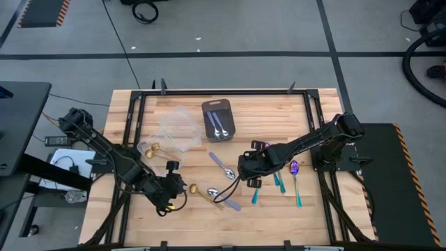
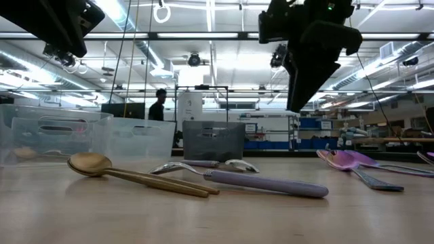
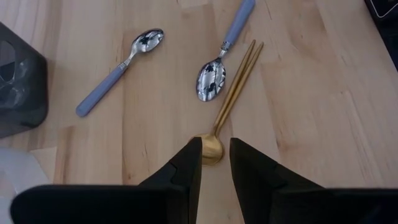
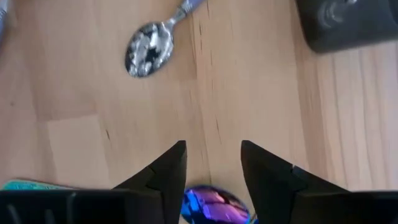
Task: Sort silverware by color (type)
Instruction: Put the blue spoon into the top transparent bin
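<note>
The left gripper (image 3: 214, 163) hangs with fingers slightly apart and empty, high above the bowl of a gold spoon (image 3: 231, 102). The right gripper (image 4: 211, 167) is also parted and empty, over a purple-bowled spoon (image 4: 214, 205).

Taking the dark tray (image 1: 219, 120) as landmark: the gold spoon lies well toward the counter's (image 1: 279, 216) front-left of it, a lavender-handled silver spoon (image 3: 222, 53) touching or nearly touching its stem; two silver spoons already sit inside.

The spoon looks light, stiff and slippery (polished metal lying flat), so pinching across the narrow neck seems safest. Open wood surrounds it; the clear tubs (image 1: 178, 127) stand well clear.
</note>
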